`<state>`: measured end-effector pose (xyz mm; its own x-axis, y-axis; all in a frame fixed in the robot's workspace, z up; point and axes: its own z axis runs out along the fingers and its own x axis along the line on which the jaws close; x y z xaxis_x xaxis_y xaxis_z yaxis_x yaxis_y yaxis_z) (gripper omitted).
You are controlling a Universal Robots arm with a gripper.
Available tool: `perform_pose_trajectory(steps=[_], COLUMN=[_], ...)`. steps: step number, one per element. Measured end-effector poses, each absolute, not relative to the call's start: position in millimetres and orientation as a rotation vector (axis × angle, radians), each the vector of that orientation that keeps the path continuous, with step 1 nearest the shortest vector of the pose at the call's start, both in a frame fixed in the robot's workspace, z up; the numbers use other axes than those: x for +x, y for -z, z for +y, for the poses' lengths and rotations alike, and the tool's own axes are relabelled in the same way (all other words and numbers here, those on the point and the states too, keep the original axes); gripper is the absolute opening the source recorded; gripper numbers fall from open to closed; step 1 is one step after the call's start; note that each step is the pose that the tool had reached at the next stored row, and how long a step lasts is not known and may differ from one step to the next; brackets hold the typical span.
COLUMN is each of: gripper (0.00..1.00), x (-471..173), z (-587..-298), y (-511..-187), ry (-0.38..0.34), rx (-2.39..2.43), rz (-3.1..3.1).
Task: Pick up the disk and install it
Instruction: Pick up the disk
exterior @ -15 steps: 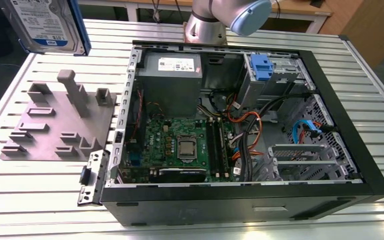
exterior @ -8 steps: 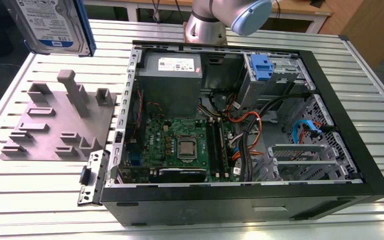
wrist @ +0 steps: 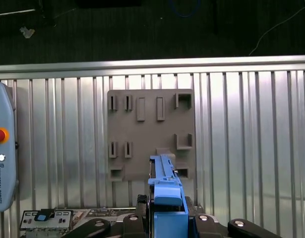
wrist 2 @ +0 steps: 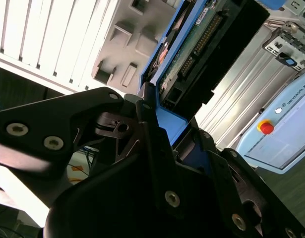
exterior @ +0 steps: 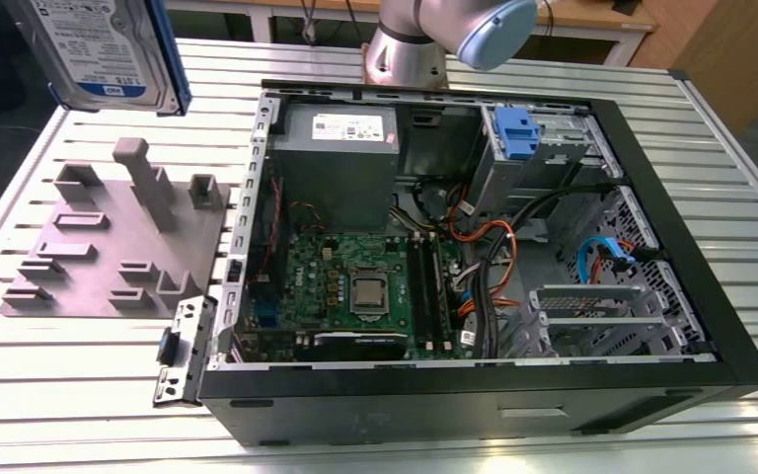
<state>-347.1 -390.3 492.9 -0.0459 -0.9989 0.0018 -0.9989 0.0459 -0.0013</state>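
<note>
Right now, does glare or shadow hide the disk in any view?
Exterior view: evenly lit, the disk clear though cut by the frame edge. Second wrist view: table slats blown white, the gripper nearly black. First wrist view: slats glare, the disk's blue edge reads plainly.

Tally: one counter [exterior: 734, 178], one disk [exterior: 110, 49] held in the jaws, one grey fixture plate [exterior: 90, 267] beneath the jaws, one open computer case [exterior: 485, 227] beside that plate, one teach pendant [wrist: 1, 163].

Bright even light, glare on table [wrist 2: 48, 29]
</note>
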Motion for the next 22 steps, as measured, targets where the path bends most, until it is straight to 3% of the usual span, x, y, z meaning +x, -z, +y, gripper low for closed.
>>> perform_pose_trajectory(steps=[22], gripper=[0.37], x=[-313.6], z=[-393.0], y=[-492.7], ry=[-0.004], rx=[2.169], rz=[-2.271])
